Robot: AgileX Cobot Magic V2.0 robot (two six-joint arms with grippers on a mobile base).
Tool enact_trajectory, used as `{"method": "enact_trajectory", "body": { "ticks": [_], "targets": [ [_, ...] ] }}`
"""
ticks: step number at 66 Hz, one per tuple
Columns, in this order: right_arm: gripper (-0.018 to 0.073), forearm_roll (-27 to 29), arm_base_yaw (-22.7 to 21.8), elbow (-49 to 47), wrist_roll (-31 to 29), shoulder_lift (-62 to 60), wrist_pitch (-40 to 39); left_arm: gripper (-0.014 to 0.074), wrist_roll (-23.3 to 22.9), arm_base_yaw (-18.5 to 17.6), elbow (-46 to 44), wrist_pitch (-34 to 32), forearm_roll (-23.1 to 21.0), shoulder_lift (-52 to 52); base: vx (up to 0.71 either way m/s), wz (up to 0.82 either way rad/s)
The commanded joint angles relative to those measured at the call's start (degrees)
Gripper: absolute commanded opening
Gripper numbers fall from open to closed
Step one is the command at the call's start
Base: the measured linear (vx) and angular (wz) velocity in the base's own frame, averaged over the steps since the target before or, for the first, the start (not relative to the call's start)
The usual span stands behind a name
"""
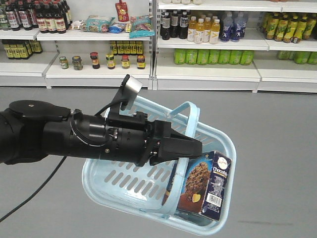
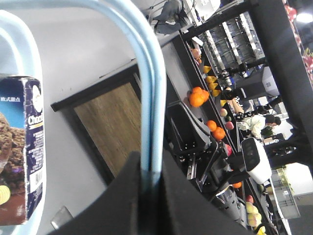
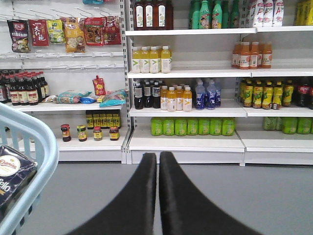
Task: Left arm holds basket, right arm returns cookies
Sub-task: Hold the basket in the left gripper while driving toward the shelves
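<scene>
In the front view my left gripper (image 1: 195,148) is shut on the thin loop handle (image 1: 189,107) of the light blue basket (image 1: 124,184), which hangs tilted above the grey floor. The navy cookies carton (image 1: 205,186) lies at the basket's right end. The left wrist view shows the handle (image 2: 146,73) pinched between the jaws of the left gripper (image 2: 150,169), with the cookies (image 2: 19,156) at the left edge. My right gripper (image 3: 158,156) is shut on nothing and faces the shelves. The basket rim (image 3: 41,142) and cookies (image 3: 12,171) show at its lower left.
White store shelves (image 1: 205,74) stand across the grey floor, holding drink bottles (image 3: 168,98), green bottles (image 3: 193,126), sauce jars (image 1: 101,61) and snack bags (image 1: 141,26). A fruit rack with oranges (image 2: 198,97) and a wooden floor panel (image 2: 112,125) appear in the left wrist view.
</scene>
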Motion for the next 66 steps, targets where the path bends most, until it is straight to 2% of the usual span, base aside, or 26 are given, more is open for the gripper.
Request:
{"method": "enact_trajectory", "body": {
  "ticks": [1, 66],
  "targets": [
    [-0.0008, -0.23, -0.25, 0.13, -0.45, -0.6, -4.04, -0.0006, 0.77, -0.14, -1.6, 2.44, -4.92, -2.5, 0.54, 0.0],
    [-0.0008, -0.23, -0.25, 0.13, -0.45, -0.6, -4.04, -0.0006, 0.77, -0.15, -1.6, 2.23, -4.85, -2.5, 0.54, -0.04]
  ]
}}
